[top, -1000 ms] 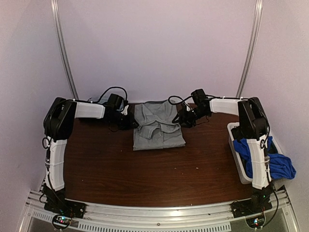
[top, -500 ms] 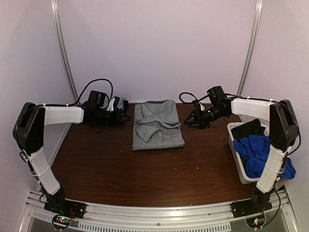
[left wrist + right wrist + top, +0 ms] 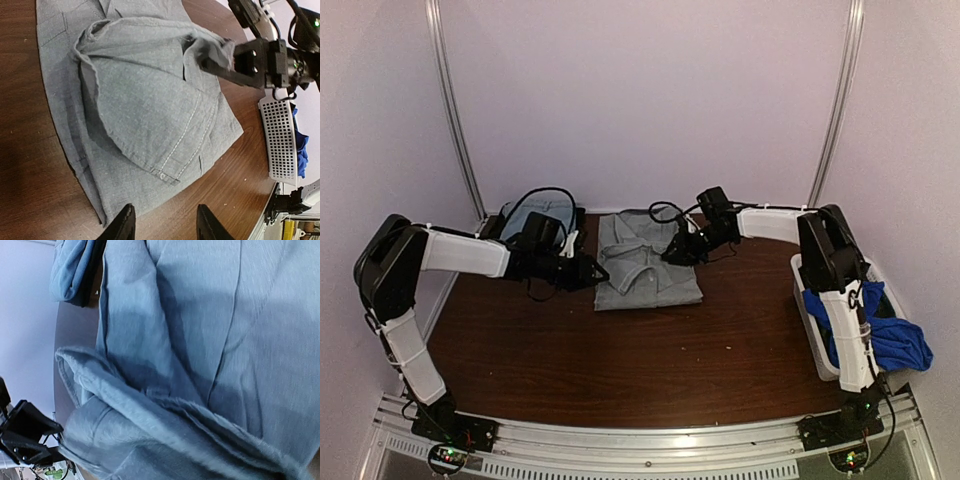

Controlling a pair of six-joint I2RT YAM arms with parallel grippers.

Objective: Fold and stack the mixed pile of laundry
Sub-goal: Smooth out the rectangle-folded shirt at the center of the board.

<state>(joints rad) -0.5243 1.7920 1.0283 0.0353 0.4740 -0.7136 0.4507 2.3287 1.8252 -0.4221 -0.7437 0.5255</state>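
Note:
A light grey shirt (image 3: 645,275) lies flat at the back middle of the table. My right gripper (image 3: 672,252) is over its right half and is shut on a raised fold of its cloth, as the left wrist view shows (image 3: 215,57). In the right wrist view the shirt (image 3: 200,315) fills the frame and hides my fingers. My left gripper (image 3: 595,272) is open and empty, low at the shirt's front left edge; its fingertips (image 3: 125,225) straddle bare wood beside the hem of the shirt (image 3: 145,100). A royal-blue piece (image 3: 880,335) hangs out of the bin.
A white plastic bin (image 3: 810,300) stands at the right edge, also in the left wrist view (image 3: 280,140). Another pale grey-blue garment (image 3: 535,212) lies folded at the back left corner, behind my left arm. Walls close off the back and sides.
My left gripper has swung from the back left in to the shirt's left front edge. My right gripper has moved left onto the shirt and has taken up a fold.

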